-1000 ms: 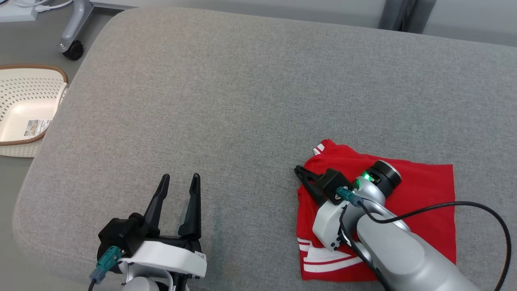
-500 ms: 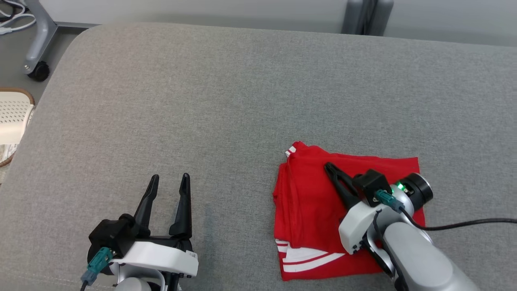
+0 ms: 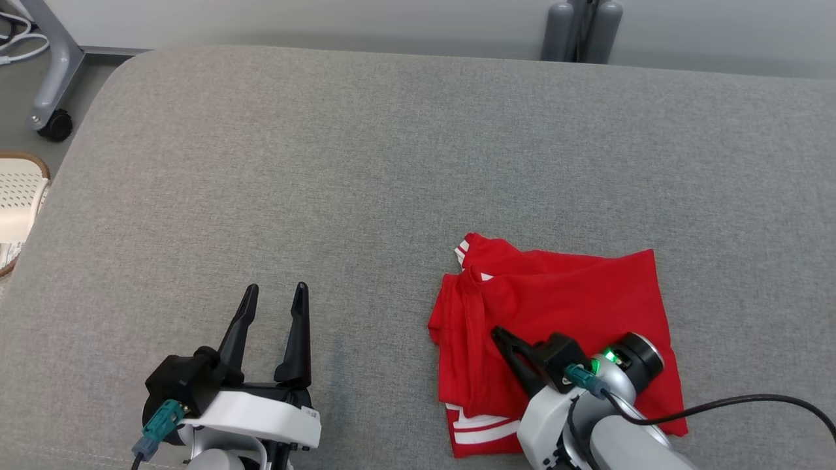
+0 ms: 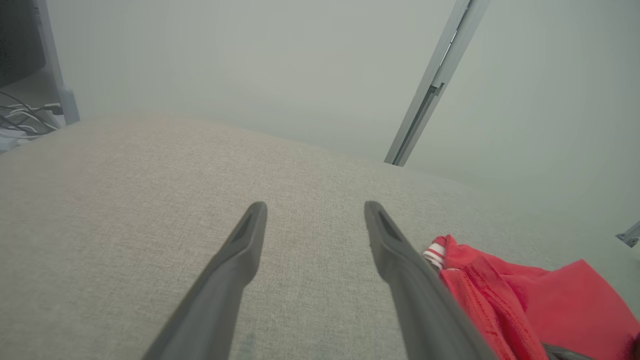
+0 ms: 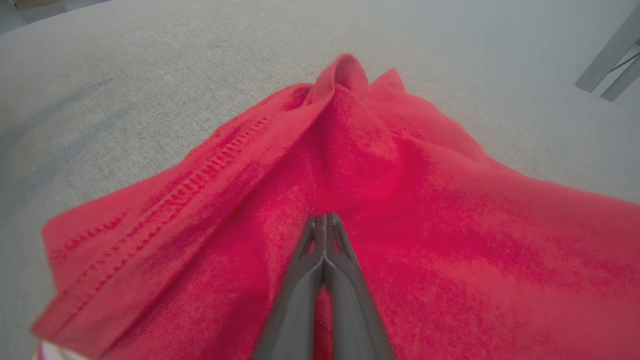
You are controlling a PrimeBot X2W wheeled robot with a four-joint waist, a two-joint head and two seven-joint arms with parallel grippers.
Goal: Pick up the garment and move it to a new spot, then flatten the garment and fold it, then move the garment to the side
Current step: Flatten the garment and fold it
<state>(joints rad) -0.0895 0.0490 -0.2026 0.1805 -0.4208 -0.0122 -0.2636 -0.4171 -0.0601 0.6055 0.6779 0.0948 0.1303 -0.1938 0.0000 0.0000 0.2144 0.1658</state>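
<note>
While its two fingers are pressed together, the right gripper [image 3: 499,334] sits over the folded red garment [image 3: 568,294], near the cloth's left edge. The left gripper [image 3: 276,288] has its fingers wide apart above the grey cushion [image 3: 392,163], and the garment lies off to its right. Far to its left is a white basket [image 3: 16,196]. I cannot tell what is in it.

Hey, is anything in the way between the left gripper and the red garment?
Nothing visible: bare grey cushion lies between the open left gripper and the red garment. The shut right gripper is over the garment.
</note>
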